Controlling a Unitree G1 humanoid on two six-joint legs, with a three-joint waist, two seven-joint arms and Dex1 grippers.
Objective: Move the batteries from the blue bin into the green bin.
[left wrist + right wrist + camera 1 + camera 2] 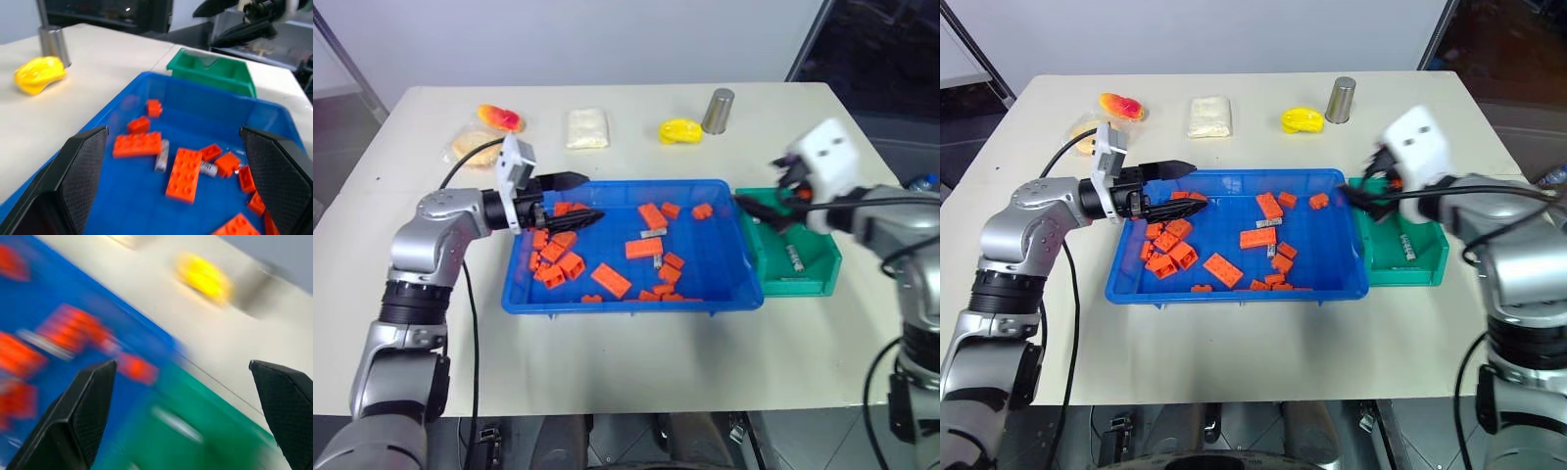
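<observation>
The blue bin (626, 302) sits mid-table, holding many orange bricks and two small silver batteries (161, 155) (209, 169) near its middle. Against its right side stands the green bin (813, 279) with at least two batteries lying on its floor. My left gripper (573, 201) is open and empty, pointing level across the blue bin's left end above the bricks. Over the green bin's left side my right gripper (769, 191) is open too, nothing between its fingers. The right wrist view is blurred; it shows the green bin (215, 440) below the spread fingers.
Along the table's far side stand a grey metal can (718, 110), a yellow object (679, 130), a white packet (587, 127), an orange-red toy (499, 117) and a wrapped round item (470, 147). Orange bricks (610, 280) crowd the blue bin's left and front.
</observation>
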